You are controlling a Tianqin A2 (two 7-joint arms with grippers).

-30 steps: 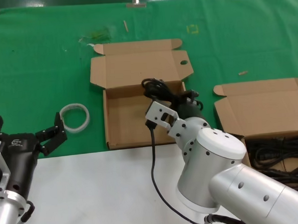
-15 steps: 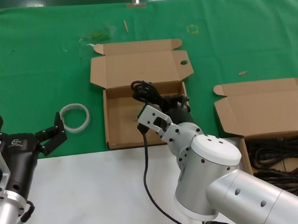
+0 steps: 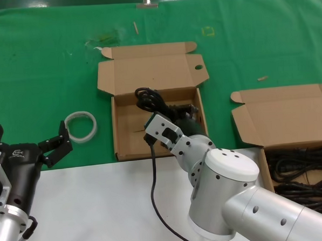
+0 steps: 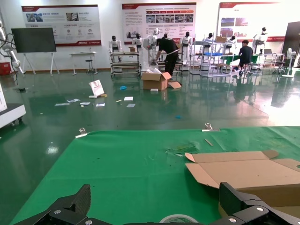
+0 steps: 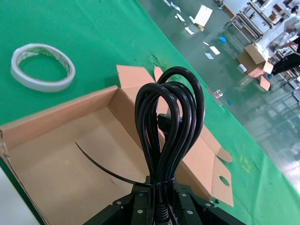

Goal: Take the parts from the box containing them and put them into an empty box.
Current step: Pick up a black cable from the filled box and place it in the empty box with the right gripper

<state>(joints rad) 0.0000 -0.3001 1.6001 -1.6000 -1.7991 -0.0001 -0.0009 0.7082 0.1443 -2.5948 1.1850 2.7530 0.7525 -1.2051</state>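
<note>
Right gripper: the right gripper (image 5: 159,194) is carrying a cable bundle (image 5: 168,126) above the empty box (image 3: 131,146), centre of the head view — jaws pinching the coil at its gathered neck, where the strands pack together.

Bundle: looped black cable is standing up out of the jaws in the right wrist view; the robot's own wrist cable is dangling from the gripper down over the near wall of the box toward the white table edge (image 3: 90,210).

Handling: it is looking light and floppy — soft loops that sag and swing. The tied neck seems the soundest hold; a grip on a single loop would likely let the coil unravel. That wrist cable could snag on the box wall.

Source: the box containing them (image 3: 290,119) is sitting at the right edge of the head view, more of the parts (image 3: 299,172) lying dark in its tray.

Left gripper: the left gripper (image 3: 27,149) is idling at lower left, fingers spread, near the white ring (image 3: 80,126).

Stage: by my reading, the bundle is being brought in for release.
</note>
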